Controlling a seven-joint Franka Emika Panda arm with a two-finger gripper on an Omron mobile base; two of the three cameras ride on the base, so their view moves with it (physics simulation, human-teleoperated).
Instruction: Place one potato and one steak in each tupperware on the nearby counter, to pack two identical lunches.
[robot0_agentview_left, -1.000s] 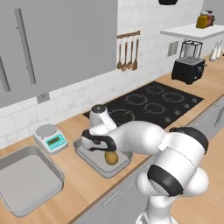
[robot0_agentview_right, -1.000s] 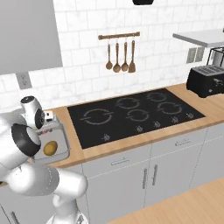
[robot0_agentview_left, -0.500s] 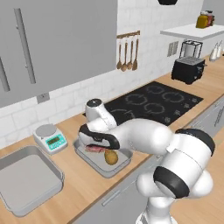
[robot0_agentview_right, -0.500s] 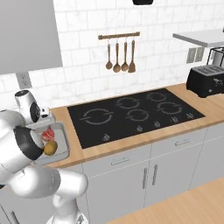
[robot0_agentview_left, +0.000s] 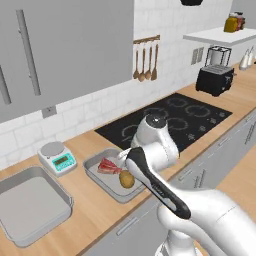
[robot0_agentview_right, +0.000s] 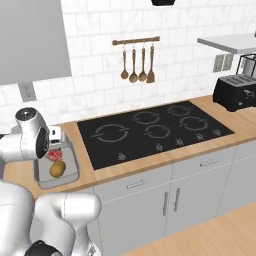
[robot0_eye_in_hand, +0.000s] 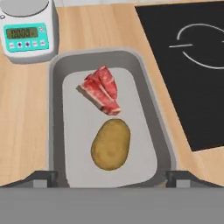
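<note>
in the hand view the potato (robot0_eye_in_hand: 111, 144) lies in the near half of a grey tupperware (robot0_eye_in_hand: 58, 131), just ahead of the gripper (robot0_eye_in_hand: 112, 177), its long axis running nearly straight away from the gripper with a slight lean to the right. the steak (robot0_eye_in_hand: 101, 89) lies beyond it, almost touching the potato's far end, its long axis slanting from far left to near right. the tray's own long side also runs away from the gripper. the gripper stands wide apart, one dark fingertip showing at each side of the tray's near end, holding nothing and touching neither food item. a white-and-teal scale (robot0_eye_in_hand: 27, 29) sits on the worktop (robot0_eye_in_hand: 24, 113) past the tray's far left corner, and the black stovetop (robot0_eye_in_hand: 192, 65) lies to the right. the left base view adds a second tupperware (robot0_agentview_left: 30, 209), well off to the left, beyond the scale. the right base view shows the toaster (robot0_agentview_right: 235, 92) past the stovetop.
</note>
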